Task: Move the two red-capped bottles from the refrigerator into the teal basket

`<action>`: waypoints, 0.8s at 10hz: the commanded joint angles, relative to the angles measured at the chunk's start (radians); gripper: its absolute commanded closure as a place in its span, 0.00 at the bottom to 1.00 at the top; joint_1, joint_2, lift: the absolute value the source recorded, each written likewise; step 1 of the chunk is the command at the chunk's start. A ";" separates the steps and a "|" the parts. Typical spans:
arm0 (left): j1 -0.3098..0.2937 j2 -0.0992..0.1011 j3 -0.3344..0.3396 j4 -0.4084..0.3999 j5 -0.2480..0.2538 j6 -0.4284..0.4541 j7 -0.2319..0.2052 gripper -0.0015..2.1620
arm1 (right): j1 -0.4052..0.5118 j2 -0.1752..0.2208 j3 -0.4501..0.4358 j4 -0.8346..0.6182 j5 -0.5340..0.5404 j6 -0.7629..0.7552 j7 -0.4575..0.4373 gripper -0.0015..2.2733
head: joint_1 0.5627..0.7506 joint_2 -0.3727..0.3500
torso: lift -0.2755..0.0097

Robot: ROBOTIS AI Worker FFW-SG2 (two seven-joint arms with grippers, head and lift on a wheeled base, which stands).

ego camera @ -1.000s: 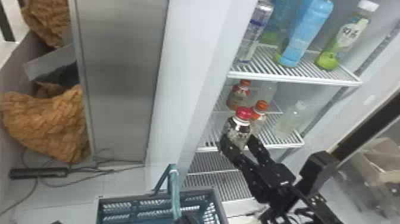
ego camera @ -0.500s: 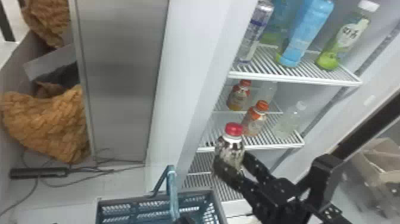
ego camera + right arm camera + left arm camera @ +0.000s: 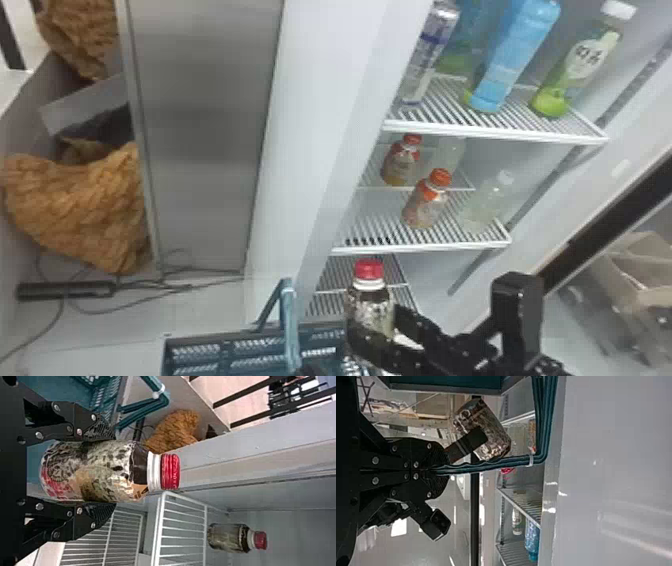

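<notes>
Red-capped bottle (image 3: 91,471), label (image 3: 119,461) mottled, clamped in right gripper (image 3: 375,320); left gripper (image 3: 308,370) pinches teal basket handle (image 3: 290,320).

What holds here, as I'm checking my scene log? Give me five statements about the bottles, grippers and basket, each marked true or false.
1. The right gripper holds a red-capped bottle. True.
2. The held bottle has lost its cap. False: the red cap is on.
3. The left gripper is shut on the handle of the teal basket. True.
4. The orange-capped bottles stand above the blue bottle. False: the orange-capped bottles stand lower in the refrigerator than the blue bottle.
5. Another red-capped bottle is in the refrigerator. True.
</notes>
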 commanded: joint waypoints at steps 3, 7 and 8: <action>0.000 -0.001 0.002 0.000 -0.002 0.000 0.001 0.54 | -0.007 -0.009 0.034 0.011 -0.031 0.066 0.003 0.34 | 0.70 0.03 | 0.18; -0.010 0.003 -0.004 0.000 -0.008 0.005 0.001 0.54 | -0.022 -0.016 0.064 0.028 -0.023 0.088 0.032 0.32 | 0.70 0.03 | 0.18; -0.010 0.003 -0.004 0.000 -0.008 0.005 0.001 0.54 | -0.027 -0.016 0.064 0.036 0.017 0.037 0.055 0.24 | 0.70 0.03 | 0.18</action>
